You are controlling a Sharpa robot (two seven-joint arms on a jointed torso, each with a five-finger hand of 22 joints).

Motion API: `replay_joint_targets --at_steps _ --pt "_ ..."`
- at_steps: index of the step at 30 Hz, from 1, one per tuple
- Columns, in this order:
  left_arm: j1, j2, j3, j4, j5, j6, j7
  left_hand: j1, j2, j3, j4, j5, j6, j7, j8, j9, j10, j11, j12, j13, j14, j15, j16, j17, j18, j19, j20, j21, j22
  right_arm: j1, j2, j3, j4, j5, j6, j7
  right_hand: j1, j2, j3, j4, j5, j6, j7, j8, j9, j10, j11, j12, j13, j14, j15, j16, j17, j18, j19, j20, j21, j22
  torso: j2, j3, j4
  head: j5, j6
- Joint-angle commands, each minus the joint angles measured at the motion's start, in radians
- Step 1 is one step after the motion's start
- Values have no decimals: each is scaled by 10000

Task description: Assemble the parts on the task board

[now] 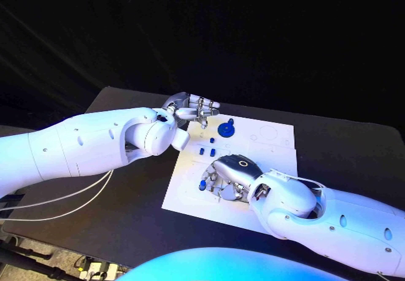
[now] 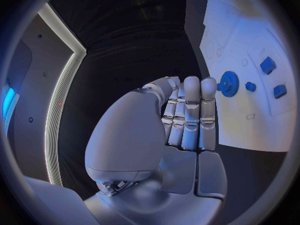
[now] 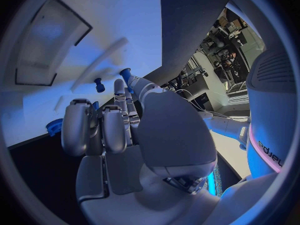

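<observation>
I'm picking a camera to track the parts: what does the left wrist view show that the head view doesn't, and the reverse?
Left wrist view alone: the inside of the left hand, fingers straight and together, holding nothing. Head view alone: the right hand low over the task board, with a small blue part beside it. Both: the blue gear and the board.

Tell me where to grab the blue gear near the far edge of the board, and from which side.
Take the blue gear by its toothed rim, coming down from above. It seems to lie flat on the task board, so only the rim and the raised hub offer a hold. The left hand hovers just beside it, holding nothing, and looks best placed.
</observation>
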Motion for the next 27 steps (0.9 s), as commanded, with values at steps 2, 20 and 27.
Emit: replay_joint_targets --at_steps 2,20,27 --pt "11 -2 4 2 25 169 21 -9 96 -4 -60 2 -67 10 2 -14 -74 -20 66 15 -58 5 -56 -15 142 -73 27 -61 9 90 -491 91 418 191 -1019 138 -186 -141 -124 66 -94 -211 4 -35 -52 84 11 45 29 387 22 16 -67 -140 -17 41 -9 1632 -14 -2 -17 -114 79" --pt "10 -34 -128 -62 25 212 23 -7 98 -2 -66 2 -68 12 4 -15 -79 -19 75 16 -59 5 -56 -18 143 -77 27 -62 9 1065 -4702 88 2151 4072 -842 -515 -1028 62 -2039 664 306 754 -492 711 475 1667 -626 5186 5024 641 -341 906 1106 -407 586 -429 1381 2161 -188 -2 -234 -1543 371" --pt "9 -46 -162 -76 25 238 27 -9 103 0 -68 1 -66 12 8 -15 -80 -19 83 17 -59 6 -55 -20 140 -72 28 -54 18 878 -5834 -74 2725 3505 -858 -1439 -1328 189 -3267 1220 1079 683 -531 1010 1116 1877 -610 10096 10428 748 -462 1421 1894 -513 763 -397 1858 2296 -221 3 -294 -1843 357"
